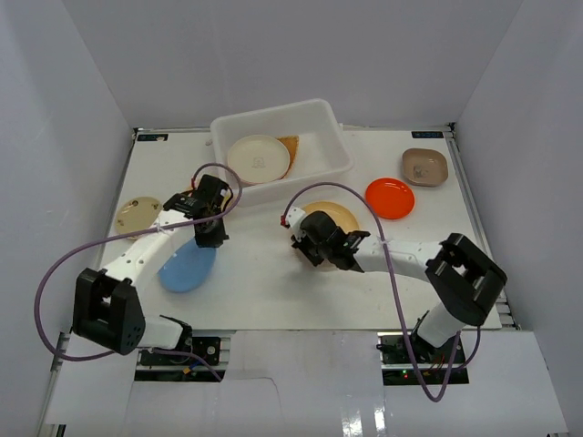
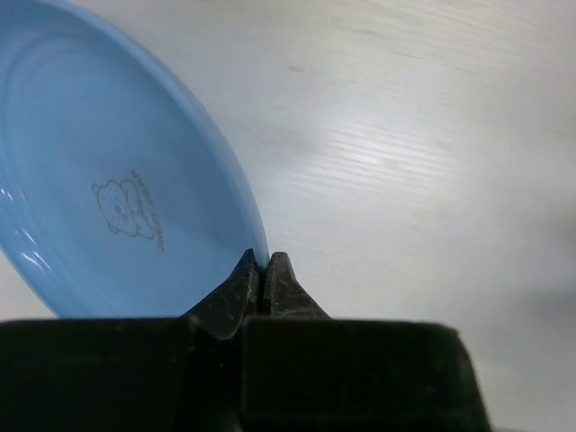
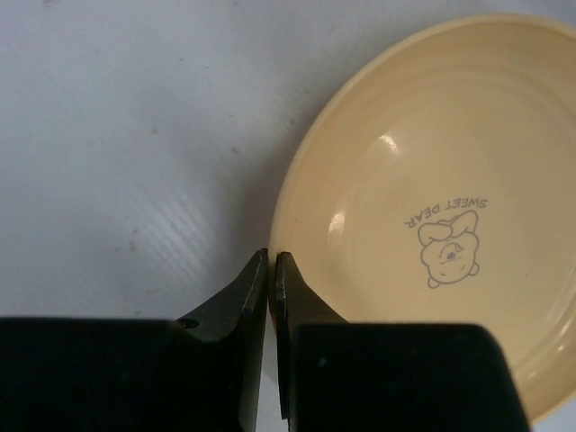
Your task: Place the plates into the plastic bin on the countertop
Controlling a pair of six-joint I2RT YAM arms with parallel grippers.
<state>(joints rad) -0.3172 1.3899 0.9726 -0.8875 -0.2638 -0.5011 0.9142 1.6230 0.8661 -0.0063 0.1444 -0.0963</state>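
Observation:
My left gripper (image 2: 261,268) is shut on the rim of a blue plate (image 2: 108,180), which is held up over the near left of the countertop (image 1: 264,282). From above, this left gripper (image 1: 209,238) pinches the far right edge of the blue plate (image 1: 187,267). My right gripper (image 3: 272,263) is shut on the near left rim of a yellow plate (image 3: 441,207) with a bear print. In the top view the right gripper (image 1: 310,240) covers part of the yellow plate (image 1: 335,217). The white plastic bin (image 1: 323,164) stands at the back, holding a cream plate (image 1: 258,157) and a woven tray (image 1: 290,145).
A red-orange plate (image 1: 389,197) lies right of the yellow one. A brown squarish plate (image 1: 424,167) sits at the far right, and a tan plate (image 1: 138,215) near the left edge. White walls enclose the table. Purple cables loop over both arms.

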